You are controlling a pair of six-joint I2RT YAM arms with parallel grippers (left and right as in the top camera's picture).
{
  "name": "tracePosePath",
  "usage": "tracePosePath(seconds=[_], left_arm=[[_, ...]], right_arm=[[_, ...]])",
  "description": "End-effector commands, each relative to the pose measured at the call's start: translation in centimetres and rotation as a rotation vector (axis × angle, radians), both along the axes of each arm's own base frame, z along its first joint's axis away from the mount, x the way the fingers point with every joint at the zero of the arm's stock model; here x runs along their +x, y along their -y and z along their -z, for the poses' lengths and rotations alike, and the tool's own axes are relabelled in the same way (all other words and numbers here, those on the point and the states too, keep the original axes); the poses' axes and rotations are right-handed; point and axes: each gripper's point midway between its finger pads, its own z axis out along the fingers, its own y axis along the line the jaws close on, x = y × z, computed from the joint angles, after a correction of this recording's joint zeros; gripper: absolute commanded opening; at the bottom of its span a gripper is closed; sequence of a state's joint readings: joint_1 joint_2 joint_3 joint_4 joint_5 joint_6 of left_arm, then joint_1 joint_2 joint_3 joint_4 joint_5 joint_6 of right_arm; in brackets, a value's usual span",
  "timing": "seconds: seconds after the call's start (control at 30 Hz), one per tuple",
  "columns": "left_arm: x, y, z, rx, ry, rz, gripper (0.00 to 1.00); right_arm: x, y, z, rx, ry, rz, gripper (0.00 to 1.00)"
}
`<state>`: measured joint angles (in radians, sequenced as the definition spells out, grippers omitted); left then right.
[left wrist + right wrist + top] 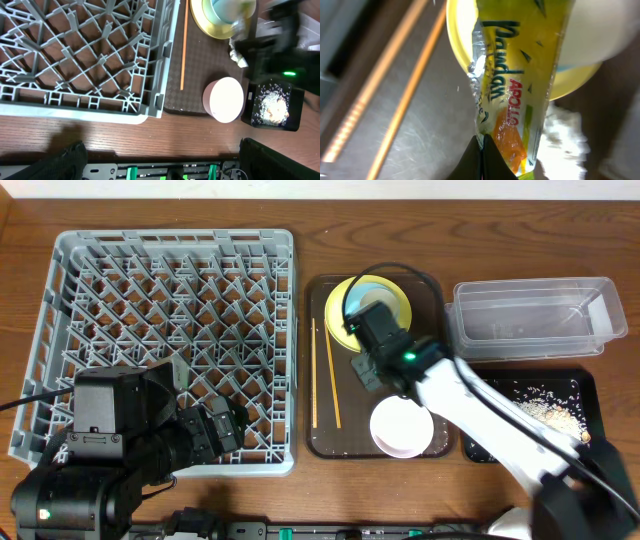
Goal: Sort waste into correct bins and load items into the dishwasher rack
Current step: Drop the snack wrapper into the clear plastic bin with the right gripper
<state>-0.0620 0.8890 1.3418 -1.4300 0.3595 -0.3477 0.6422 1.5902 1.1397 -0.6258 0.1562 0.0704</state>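
The right gripper (482, 157) has its dark fingers pressed together on the lower edge of the green-and-yellow snack wrapper (520, 75) (the printing reads "Pandan" and "Apollo"). The wrapper stretches away from the jaws across the rim of the yellow plate (460, 30). Just beside the wrapper lies the crumpled white tissue (562, 135), and the two wooden chopsticks (410, 85) run along the other side. From overhead, this gripper sits over the brown serving tray (352, 415), at the plate's near edge. The light blue bowl (378, 298) stands on the plate, and the white bowl (402, 427) sits at the tray's front.

To the right of the serving tray, the black tray (586, 380) holds scattered white rice (555, 412). The clear tub (455, 320) stands behind it.

The left gripper (160, 150) has its fingers (65, 160) spread wide with nothing between them. It hangs over the front edge of the grey dishwasher rack (160, 290), well apart from the serving tray.
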Motion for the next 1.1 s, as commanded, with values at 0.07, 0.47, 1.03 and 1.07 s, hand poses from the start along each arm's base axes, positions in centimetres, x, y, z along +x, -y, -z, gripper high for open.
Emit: tracePosePath(seconds=[0.07,0.47,1.03,1.07], left_arm=[[0.1,-0.2,0.0,0.008,0.003,-0.008,0.98],[0.1,-0.2,0.0,0.008,0.003,-0.008,0.98],[0.1,-0.2,0.0,0.008,0.003,-0.008,0.98],[0.1,-0.2,0.0,0.008,0.003,-0.008,0.98]], right_arm=[[1.6,4.4,-5.7,-0.055,0.18,0.14,0.01],[4.4,19.0,-5.4,-0.156,0.177,0.625,0.01],[9.6,24.9,1.7,0.141,0.04,0.751,0.04],[9.7,24.9,2.0,0.141,0.037,0.751,0.04]])
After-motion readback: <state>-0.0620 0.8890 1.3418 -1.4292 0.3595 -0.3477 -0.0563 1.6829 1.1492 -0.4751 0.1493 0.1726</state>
